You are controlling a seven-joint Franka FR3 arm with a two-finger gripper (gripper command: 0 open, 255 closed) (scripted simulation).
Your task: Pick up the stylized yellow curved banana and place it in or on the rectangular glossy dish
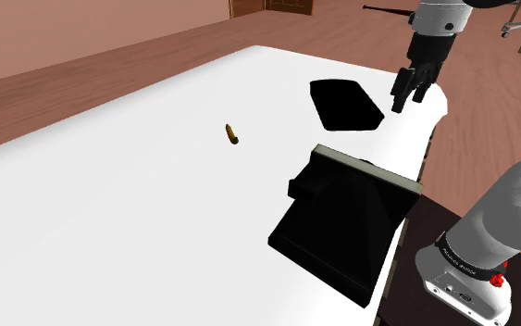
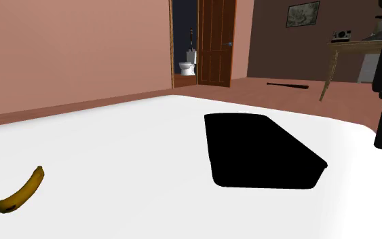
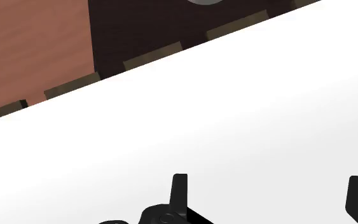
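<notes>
Claw (image 1: pixel 410 102), fingers (image 3: pixel 179 191) apart and empty, over the white surface (image 1: pixel 110 213); black dish (image 1: pixel 344 102) just beside it, yellow banana (image 1: pixel 232 134) farther off.

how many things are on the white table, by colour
yellow: 1, the banana
black: 2, the dish and a bigger block
total: 3

White table (image 1: pixel 110 213), black box (image 1: pixel 341 222)
</notes>
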